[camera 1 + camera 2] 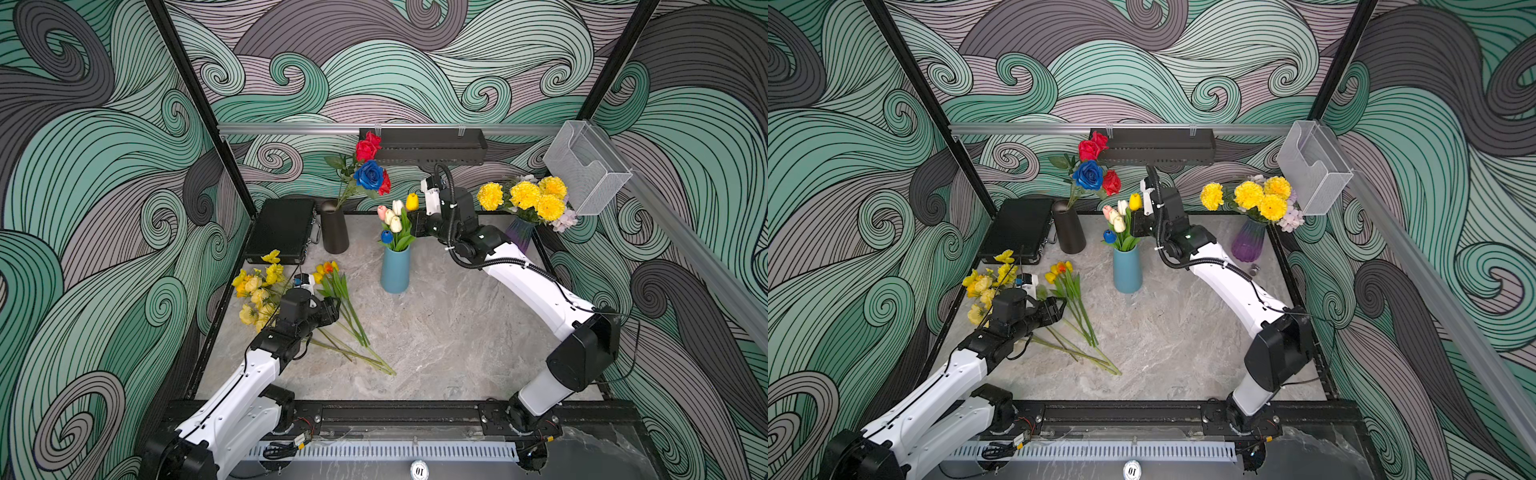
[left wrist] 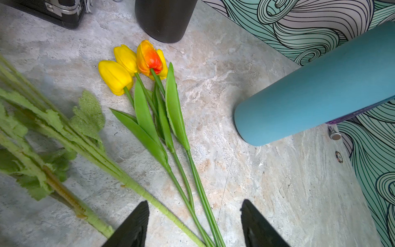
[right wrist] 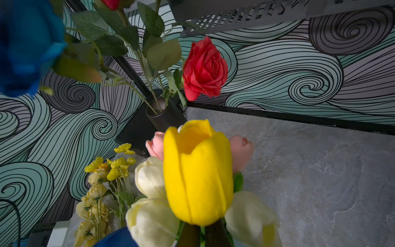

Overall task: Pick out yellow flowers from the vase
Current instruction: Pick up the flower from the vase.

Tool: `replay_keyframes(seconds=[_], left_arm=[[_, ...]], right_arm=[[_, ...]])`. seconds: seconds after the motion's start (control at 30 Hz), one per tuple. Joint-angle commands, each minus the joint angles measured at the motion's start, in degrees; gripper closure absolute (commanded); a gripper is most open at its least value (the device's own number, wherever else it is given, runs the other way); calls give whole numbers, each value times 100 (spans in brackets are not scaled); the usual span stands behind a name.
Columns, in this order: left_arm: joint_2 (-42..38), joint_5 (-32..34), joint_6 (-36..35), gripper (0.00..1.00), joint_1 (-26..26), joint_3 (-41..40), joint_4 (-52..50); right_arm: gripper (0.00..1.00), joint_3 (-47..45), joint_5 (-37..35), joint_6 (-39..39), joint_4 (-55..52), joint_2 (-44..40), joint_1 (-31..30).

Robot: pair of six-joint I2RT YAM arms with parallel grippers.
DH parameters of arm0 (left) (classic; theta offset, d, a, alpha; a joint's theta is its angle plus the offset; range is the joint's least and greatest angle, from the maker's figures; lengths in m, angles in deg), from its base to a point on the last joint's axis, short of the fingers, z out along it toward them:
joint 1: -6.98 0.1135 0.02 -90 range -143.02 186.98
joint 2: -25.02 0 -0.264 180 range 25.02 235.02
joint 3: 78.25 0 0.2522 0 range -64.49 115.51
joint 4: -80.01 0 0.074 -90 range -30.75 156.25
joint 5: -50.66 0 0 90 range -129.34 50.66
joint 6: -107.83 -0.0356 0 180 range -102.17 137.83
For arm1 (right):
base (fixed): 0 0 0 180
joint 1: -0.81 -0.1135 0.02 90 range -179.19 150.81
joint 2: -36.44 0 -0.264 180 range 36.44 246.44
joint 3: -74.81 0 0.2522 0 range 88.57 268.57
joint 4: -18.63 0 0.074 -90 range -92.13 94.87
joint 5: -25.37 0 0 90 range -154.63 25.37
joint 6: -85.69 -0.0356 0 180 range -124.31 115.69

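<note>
A blue vase [image 1: 395,270] in mid-table holds white, pink and blue tulips and one yellow tulip [image 1: 412,201]. My right gripper [image 3: 202,231] is shut on that yellow tulip's [image 3: 197,171] stem, just under the head. Four yellow tulips [image 2: 128,64], one tinged orange, lie on the table beside yellow poppy and rose sprays [image 1: 255,291]. My left gripper [image 2: 194,205] hovers open above their stems and holds nothing. Yellow pompom carnations [image 1: 525,195] stand in a purple vase [image 1: 1248,241] at the back right.
A black vase [image 1: 333,226] with red and blue roses stands at the back left, next to a black case [image 1: 280,230]. A silver mesh box [image 1: 586,166] hangs on the right wall rail. A black tray [image 1: 428,145] hangs on the back wall.
</note>
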Motion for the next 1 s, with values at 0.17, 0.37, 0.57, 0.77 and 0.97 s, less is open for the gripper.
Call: replay_keyframes(seconds=[0.17, 0.37, 0.57, 0.77, 0.97], left_arm=[[50, -500, -46, 33, 17, 592, 140], [306, -763, -137, 34, -26, 1117, 236], [502, -824, -362, 32, -302, 1632, 223], [590, -942, -829, 30, -695, 2103, 112], [683, -948, -1332, 30, -1203, 2556, -40]], right_arm=[[96, -138, -144, 223, 66, -793, 64], [96, -105, -213, 368, -129, -1281, 155], [97, -34, -233, 542, -399, -1887, 206], [98, 8, -72, 624, -836, -2407, 259], [98, -69, 197, 583, -1048, -2800, 296]])
